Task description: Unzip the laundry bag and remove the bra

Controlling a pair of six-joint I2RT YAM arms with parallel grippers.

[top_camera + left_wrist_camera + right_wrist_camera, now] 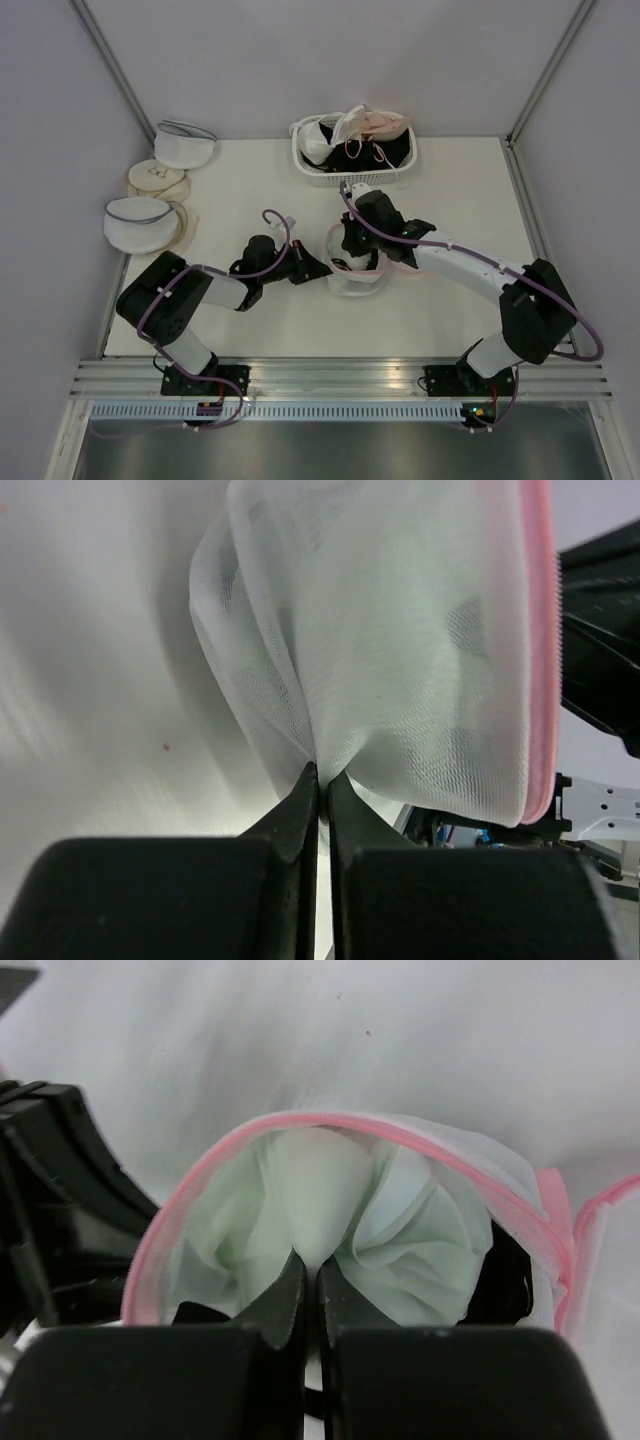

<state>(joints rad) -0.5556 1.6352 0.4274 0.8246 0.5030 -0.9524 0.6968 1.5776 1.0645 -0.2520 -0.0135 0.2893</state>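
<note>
My left gripper is clamped tight on a pinch of the round white mesh laundry bag with pink zipper trim. The netting gathers into folds that run straight into my fingertips. The bag swells up and away just beyond that hand, with its pink rim on the hand's right side.

My right gripper reaches into the bag's open mouth from the opposite side. Its fingers are pressed together on a fold of the pale green bra inside, and the pink rim arches over the hand like a hoop. Low to the right of those fingers, inside the mouth, sits a dark shape of which little shows.

Seen from above, both hands meet at the bag, which rests on the white table between them. Beyond my right hand, well apart, stands a white plastic basket holding more garments. Far out past my left hand lie two white mesh bags with blue-grey trim.
</note>
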